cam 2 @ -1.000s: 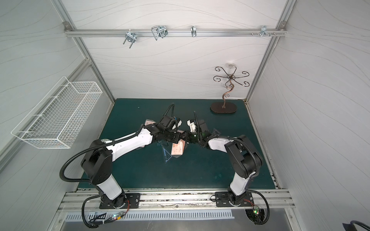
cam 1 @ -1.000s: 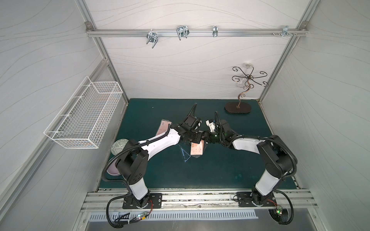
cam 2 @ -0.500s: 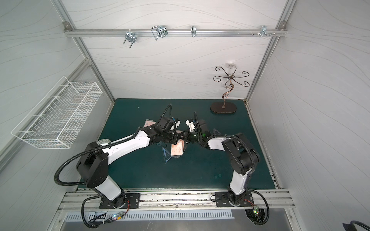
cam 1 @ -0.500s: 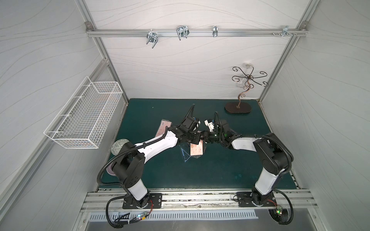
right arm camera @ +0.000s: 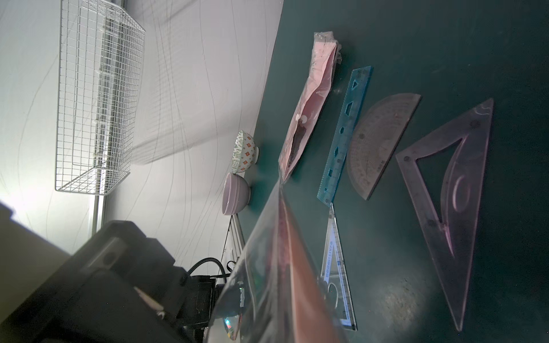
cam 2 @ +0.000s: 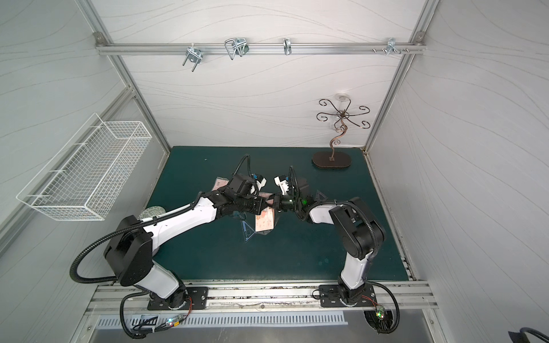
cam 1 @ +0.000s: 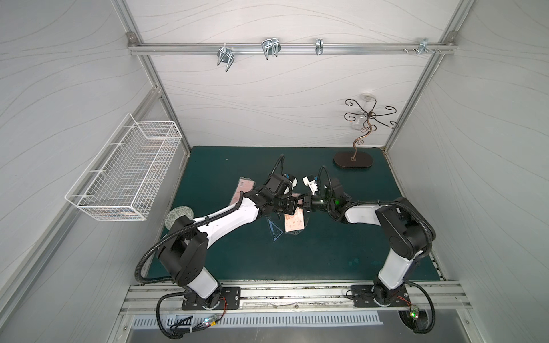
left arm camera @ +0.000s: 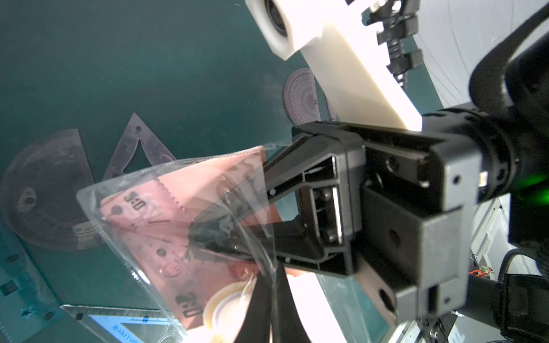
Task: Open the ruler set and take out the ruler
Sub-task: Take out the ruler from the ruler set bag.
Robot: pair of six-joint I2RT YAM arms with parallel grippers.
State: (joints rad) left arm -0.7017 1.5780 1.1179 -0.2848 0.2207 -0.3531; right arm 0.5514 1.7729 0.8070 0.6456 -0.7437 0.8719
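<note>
The pouch (left arm camera: 133, 202) is held above the surface (cam 1: 326, 252) between two arms that meet nose to nose. The left gripper (cam 1: 292, 207) is closed on the pouch's edge beside its mouth. The right gripper (left arm camera: 208, 234) reaches in through the mouth, jaws closed, its tips seen through the film over the pink ruler (left arm camera: 160, 216). Whether they pinch ruler or only film cannot be told. The ruler lies ahead of the right gripper, so extraction probably runs straight back, away from the left.
</note>
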